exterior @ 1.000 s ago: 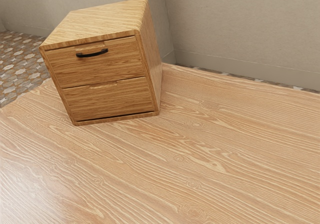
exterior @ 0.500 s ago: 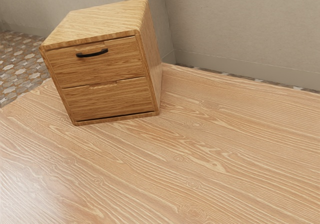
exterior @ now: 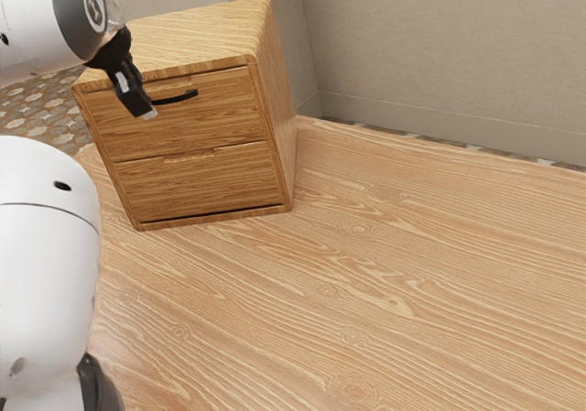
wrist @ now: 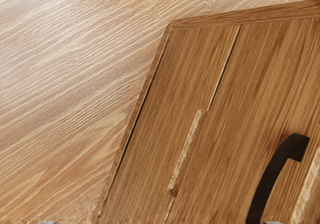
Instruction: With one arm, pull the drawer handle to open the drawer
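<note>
Change since half a second ago: the arm has entered the scene; before, the cabinet (exterior: 183, 36) stood alone on the table (exterior: 412, 274). Cabinet and both drawers are unchanged in position.

Fingers (exterior: 137, 95): black, pointing down at a slant toward the cabinet's front. In the wrist view two small grey tips sit well apart at the lower edge, so the fingers stand apart with nothing clamped between them.

Gripper (exterior: 145, 111): in front of the top drawer (exterior: 197, 109), overlapping the end of the handle (exterior: 179, 97) nearer the cabinet's left front edge as the exterior view shows it (contact cannot be confirmed).

Handle: black, curved, mounted high on the top drawer's front. The drawer front sits flush with the cabinet, closed. The lower drawer (exterior: 201, 180) is likewise flush.

Arm (exterior: 55, 8): the white wrist link hangs above the cabinet's front corner; a larger white link (exterior: 41, 264) stands well forward of the cabinet.
</note>
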